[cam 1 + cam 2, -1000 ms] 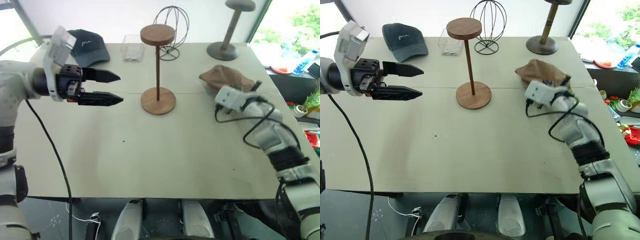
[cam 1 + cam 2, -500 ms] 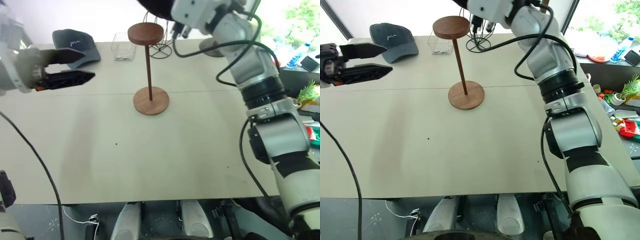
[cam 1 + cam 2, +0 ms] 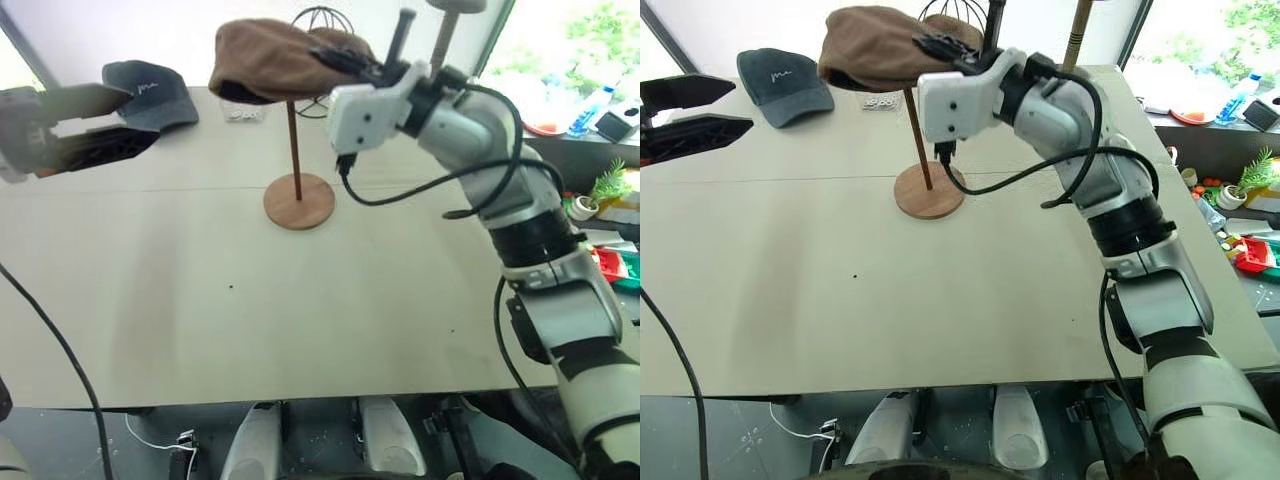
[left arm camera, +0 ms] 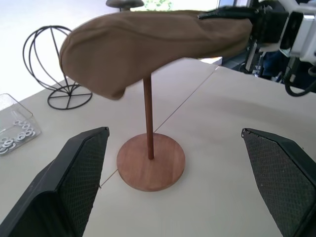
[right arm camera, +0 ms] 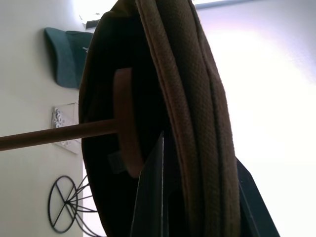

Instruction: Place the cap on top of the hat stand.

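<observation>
My right gripper [image 3: 345,60] pinching the cap [image 3: 270,60] over the stand [image 3: 298,190], my left gripper [image 3: 105,125] wide apart, nothing in it

matt suede-like cap [image 3: 275,60], wooden hat stand [image 3: 298,201]

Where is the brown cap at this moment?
In the head views the cap sits over the disc top of the hat stand near the table's far middle, its edge pinched by the right gripper, with the navy baseball cap to its left.
</observation>
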Robot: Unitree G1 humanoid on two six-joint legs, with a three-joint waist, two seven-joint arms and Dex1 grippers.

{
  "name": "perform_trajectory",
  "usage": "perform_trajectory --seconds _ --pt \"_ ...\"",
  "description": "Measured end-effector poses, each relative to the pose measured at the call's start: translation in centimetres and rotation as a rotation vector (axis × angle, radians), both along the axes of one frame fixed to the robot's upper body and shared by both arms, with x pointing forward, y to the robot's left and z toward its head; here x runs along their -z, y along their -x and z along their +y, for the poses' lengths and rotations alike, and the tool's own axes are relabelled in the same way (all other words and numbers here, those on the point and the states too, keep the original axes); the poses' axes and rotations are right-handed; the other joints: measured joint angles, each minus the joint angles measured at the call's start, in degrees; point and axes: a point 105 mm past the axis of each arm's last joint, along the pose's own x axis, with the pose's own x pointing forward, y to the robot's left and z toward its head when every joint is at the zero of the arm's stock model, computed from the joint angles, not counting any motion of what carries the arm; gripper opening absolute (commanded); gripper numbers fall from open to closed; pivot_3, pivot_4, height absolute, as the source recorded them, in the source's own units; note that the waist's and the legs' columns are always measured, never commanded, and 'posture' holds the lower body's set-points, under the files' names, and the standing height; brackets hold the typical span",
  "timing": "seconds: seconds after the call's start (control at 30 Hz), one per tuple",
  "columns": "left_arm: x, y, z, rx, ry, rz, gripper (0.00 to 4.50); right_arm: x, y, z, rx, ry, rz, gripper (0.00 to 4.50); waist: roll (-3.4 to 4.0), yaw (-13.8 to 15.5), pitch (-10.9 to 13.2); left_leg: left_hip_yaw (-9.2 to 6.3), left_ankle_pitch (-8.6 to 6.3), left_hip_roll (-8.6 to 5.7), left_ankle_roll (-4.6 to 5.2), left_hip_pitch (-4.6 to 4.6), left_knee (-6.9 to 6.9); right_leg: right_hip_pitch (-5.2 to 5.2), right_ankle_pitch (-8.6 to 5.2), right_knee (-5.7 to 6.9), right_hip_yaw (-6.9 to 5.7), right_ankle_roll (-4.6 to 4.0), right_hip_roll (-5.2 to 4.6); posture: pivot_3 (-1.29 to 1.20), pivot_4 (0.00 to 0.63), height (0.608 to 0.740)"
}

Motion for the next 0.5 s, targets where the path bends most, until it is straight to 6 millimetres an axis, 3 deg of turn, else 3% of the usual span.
perform_trajectory --seconds 0.27,0.4,0.5 --pt "-1.3 -0.2 0.0 -0.003 0.017 -0.052 4.5 4.0 -0.4 0.9 0.019 0.049 0.041 0.03 -0.02 0.19 -0.01 -0.02 0.09 0.08 -0.14 0.03 0.0 0.03 0.03 0.02 0.01 -0.07 0.09 0.0 0.15 0.74" --pt "-0.9 -0.6 -0.3 0.005 0.007 -0.037 4.5 5.8 -0.7 0.9 0.031 0.058 0.098 1.64 -0.02 0.19 -0.01 -0.02 0.1 0.08 -0.16 0.02 0.0 0.03 0.04 0.02 0.01 -0.07 0.08 0.0 0.15 0.74" --pt "-0.9 -0.6 -0.4 0.014 0.004 -0.043 4.5 6.2 -0.7 0.8 0.036 0.068 0.115 3.15 -0.02 0.15 -0.01 -0.02 0.11 0.08 -0.17 0.02 0.0 0.02 0.04 0.03 0.01 -0.07 0.08 0.0 0.15 0.74"
